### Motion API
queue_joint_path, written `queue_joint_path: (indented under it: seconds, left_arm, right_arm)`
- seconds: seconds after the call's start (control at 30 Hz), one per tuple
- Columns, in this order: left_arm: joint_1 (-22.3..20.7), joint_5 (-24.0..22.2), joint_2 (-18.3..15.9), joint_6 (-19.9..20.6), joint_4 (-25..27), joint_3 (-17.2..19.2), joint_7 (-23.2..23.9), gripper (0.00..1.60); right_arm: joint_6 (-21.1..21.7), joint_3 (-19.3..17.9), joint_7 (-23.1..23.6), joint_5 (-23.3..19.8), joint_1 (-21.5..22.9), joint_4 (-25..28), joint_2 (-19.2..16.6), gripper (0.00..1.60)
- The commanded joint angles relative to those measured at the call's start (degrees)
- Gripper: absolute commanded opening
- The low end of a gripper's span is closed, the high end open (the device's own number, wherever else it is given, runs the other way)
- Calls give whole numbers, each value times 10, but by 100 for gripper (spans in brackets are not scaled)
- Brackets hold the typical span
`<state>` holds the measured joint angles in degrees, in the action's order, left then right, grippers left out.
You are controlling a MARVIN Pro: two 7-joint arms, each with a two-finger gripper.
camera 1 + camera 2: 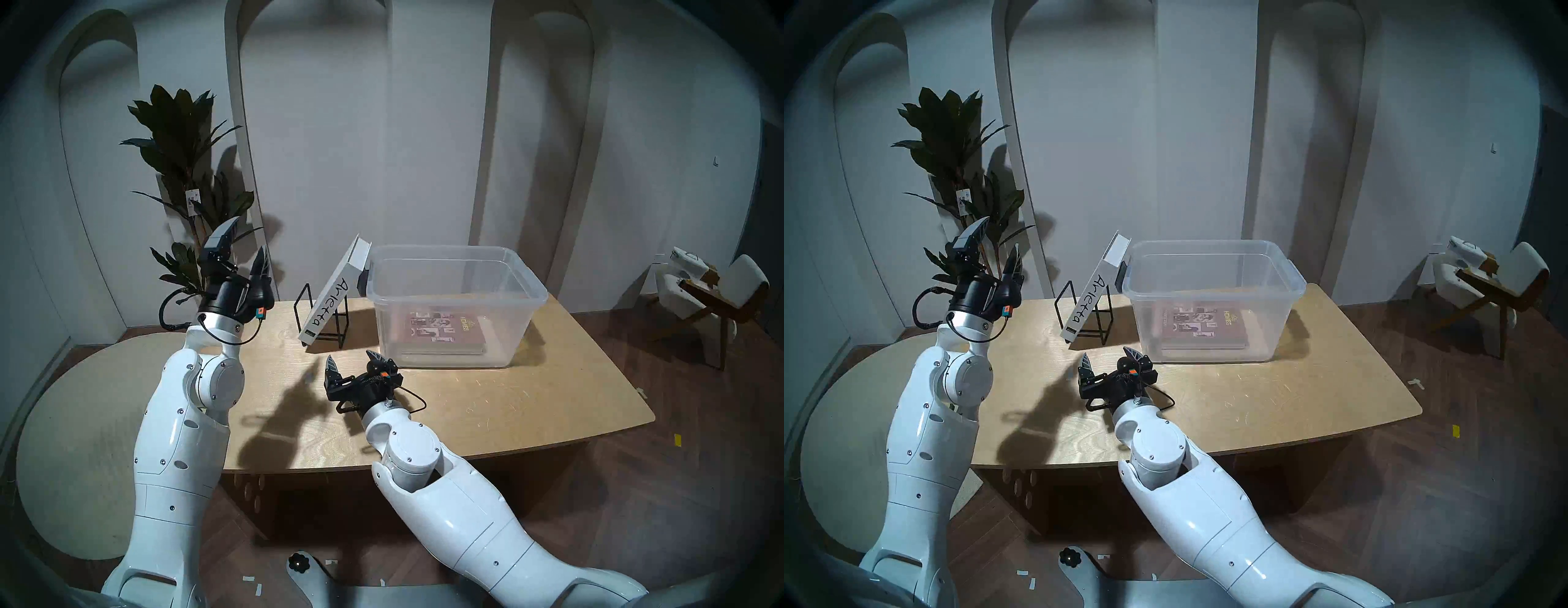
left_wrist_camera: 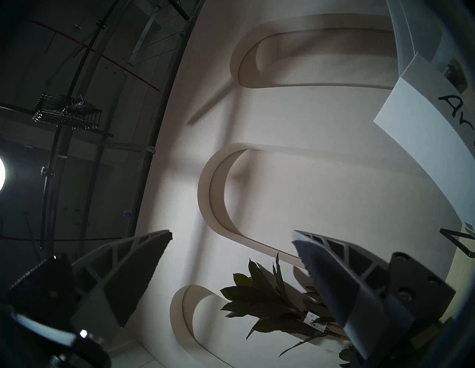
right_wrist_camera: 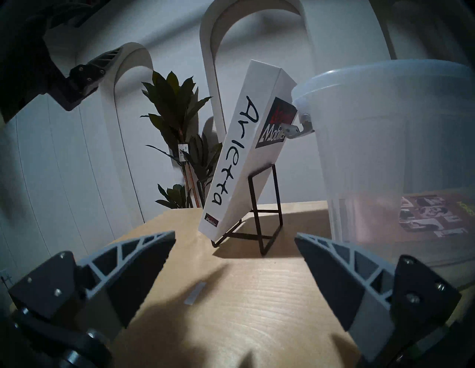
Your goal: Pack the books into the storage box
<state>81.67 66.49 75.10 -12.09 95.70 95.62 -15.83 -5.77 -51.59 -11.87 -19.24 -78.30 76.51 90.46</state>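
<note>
The white book [image 1: 333, 297] with "Arietta" on its spine stands tilted in the black wire stand [image 1: 341, 327], its top leaning on the left rim of the clear storage box [image 1: 509, 335]. The brown book [image 1: 445, 333] lies flat inside the box. My left gripper [image 1: 248, 237] is open and empty, raised left of the white book and pointing up. My right gripper [image 1: 350, 357] is open and empty, low over the table in front of the stand. In the right wrist view the white book [image 3: 241, 154], the box [image 3: 385, 154] and the brown book [image 3: 424, 215] lie ahead of the open gripper [image 3: 235, 234].
The wooden table [image 1: 488, 407] ends close behind the box and stand. A tall potted plant [image 1: 186, 170] stands behind my left gripper. A chair [image 1: 717, 297] stands on the floor at far right. A small strip of tape [image 3: 195, 296] lies on the table under my right gripper.
</note>
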Motion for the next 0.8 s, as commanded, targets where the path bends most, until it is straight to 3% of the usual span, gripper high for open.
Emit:
queue_joint_path:
  seconds: [0.0,0.77]
  left_arm:
    - [0,1,7,9,26,3,-8,160]
    - [20,3,28,45,56,8,-16,160]
  right_arm:
    - [3,9,-24,-37,69,-25,51,160]
    - [-3,46,-105,-159,185,-162,131,160]
